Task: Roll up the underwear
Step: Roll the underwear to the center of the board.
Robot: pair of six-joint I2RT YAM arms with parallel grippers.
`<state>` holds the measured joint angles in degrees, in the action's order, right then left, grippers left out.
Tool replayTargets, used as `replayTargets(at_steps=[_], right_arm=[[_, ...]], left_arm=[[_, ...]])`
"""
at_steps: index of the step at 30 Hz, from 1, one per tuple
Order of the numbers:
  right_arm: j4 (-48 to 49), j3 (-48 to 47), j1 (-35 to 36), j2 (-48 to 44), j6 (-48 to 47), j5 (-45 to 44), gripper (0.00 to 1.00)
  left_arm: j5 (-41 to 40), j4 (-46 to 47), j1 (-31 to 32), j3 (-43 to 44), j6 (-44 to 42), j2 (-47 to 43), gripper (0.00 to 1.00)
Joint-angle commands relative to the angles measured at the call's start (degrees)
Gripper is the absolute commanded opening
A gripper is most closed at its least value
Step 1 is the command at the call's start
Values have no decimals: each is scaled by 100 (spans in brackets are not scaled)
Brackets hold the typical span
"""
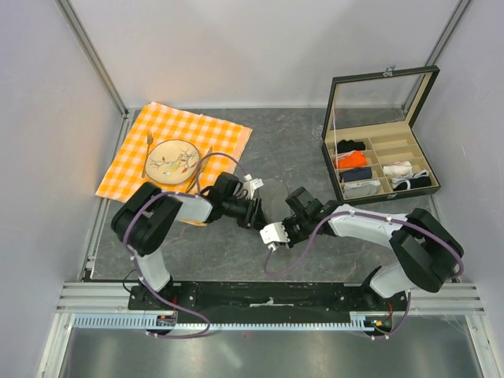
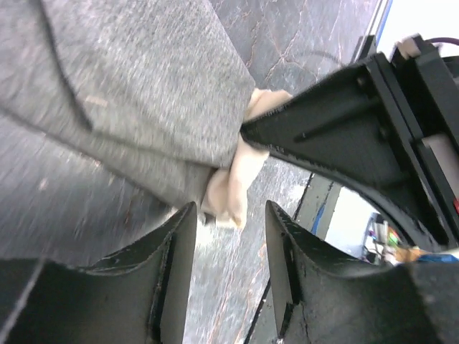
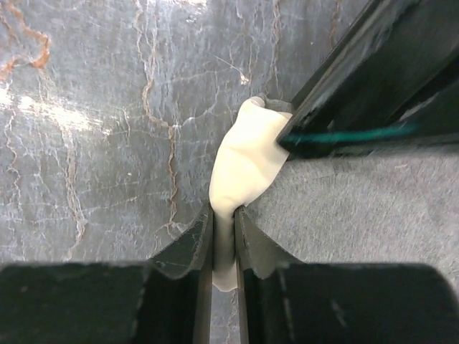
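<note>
The grey underwear (image 2: 143, 86) (image 1: 274, 194) lies folded flat on the dark stone table between my two arms. Its cream-white strip (image 2: 229, 190) sticks out at the corner. My left gripper (image 2: 229, 215) is open just short of that strip, with only bare table between its fingers. My right gripper (image 3: 224, 215) is shut on the cream strip (image 3: 244, 158), which bulges out above the pinched jaws beside the grey cloth (image 3: 358, 208). In the top view the two grippers, left (image 1: 260, 214) and right (image 1: 285, 224), meet at the garment's near edge.
An orange-and-white checked cloth (image 1: 216, 134) with a plate (image 1: 173, 160) and cutlery lies at the back left. An open black box (image 1: 327, 169) with compartments of small folded garments stands at the back right. The left arm's finger (image 3: 373, 93) crosses the right wrist view.
</note>
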<state>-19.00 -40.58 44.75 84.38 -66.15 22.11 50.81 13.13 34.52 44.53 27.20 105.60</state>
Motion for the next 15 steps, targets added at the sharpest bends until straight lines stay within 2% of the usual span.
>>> replayTargets(at_steps=[1, 4, 5, 6, 8, 9, 10, 12, 13, 15], right_arm=[[-945, -213, -378, 254, 287, 512, 15], [-1542, -573, -703, 438, 304, 1276, 14], [-1719, -783, -774, 526, 296, 1452, 14], [-1895, -898, -836, 623, 243, 1794, 14], [-2422, -1240, -977, 948, 199, 2025, 14], [-2589, -1355, -1021, 1079, 182, 2130, 13], [-2939, -1478, -1108, 1359, 112, 2322, 13], [-3336, -1900, -1179, 1677, 41, 2517, 13], [-3738, -2040, -1266, 1992, -98, 2613, 13], [-4005, -2392, -1337, 2248, -117, 2860, 13]], left_arm=[[-1019, 1068, -95, -795, -231, -1301, 51], [-1301, 2060, -34, -1752, -522, -1998, 55], [-1458, 2341, 1, -2016, -714, -2504, 56], [-1547, 3005, 63, -2550, -838, -2709, 56], [-1905, 3432, 448, -2984, -1389, -3358, 57], [-2082, 3521, 641, -3290, -1645, -3562, 58], [-2249, 3574, 1113, -3380, -2222, -3712, 59], [-2820, 3574, 1599, -3504, -2700, -3968, 60], [-2978, 3505, 2028, -3487, -3198, -3977, 61], [-3436, 3198, 2382, -3234, -3606, -3846, 62]])
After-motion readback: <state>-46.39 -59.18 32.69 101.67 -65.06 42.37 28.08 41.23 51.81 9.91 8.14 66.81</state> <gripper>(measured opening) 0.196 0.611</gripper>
